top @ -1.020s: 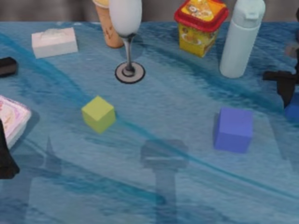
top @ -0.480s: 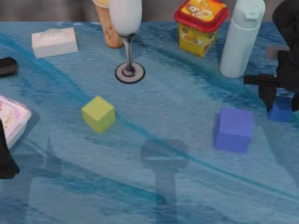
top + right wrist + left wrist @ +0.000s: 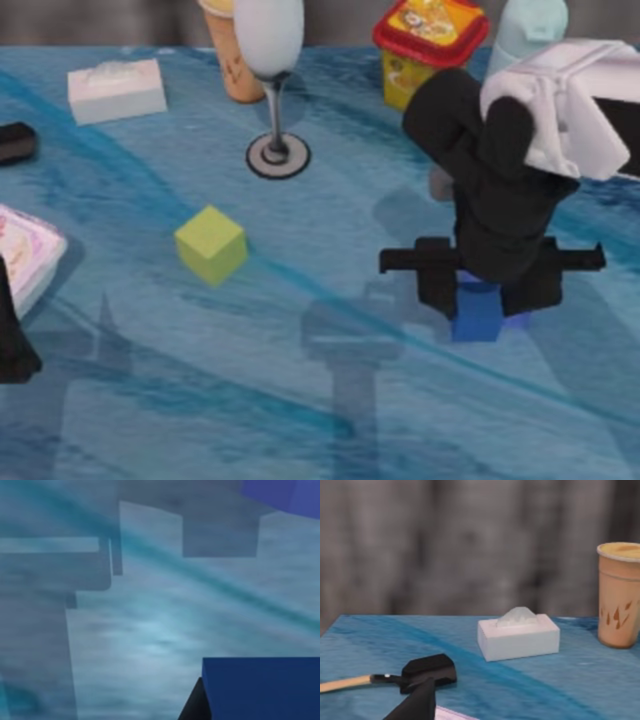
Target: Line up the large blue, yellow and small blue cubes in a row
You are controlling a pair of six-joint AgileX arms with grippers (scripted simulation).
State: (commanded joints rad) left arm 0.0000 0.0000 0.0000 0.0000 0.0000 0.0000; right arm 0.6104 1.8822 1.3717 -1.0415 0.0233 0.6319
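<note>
Small blue cube (image 3: 477, 312): plain deep royal blue, matte, smallest of the three, seemingly lifted off the table. Its faces sit roughly square to the table edge; no long axis. Right gripper (image 3: 478, 290) is clamped on it, in front of the large blue cube (image 3: 518, 320), which is mostly hidden. Yellow cube (image 3: 211, 244) lies well left. Left arm (image 3: 12, 340) parked at the table's left edge.

Rendered tabletop scene, blue-swirled table (image 3: 150, 400), blurred grey backdrop, household clutter
</note>
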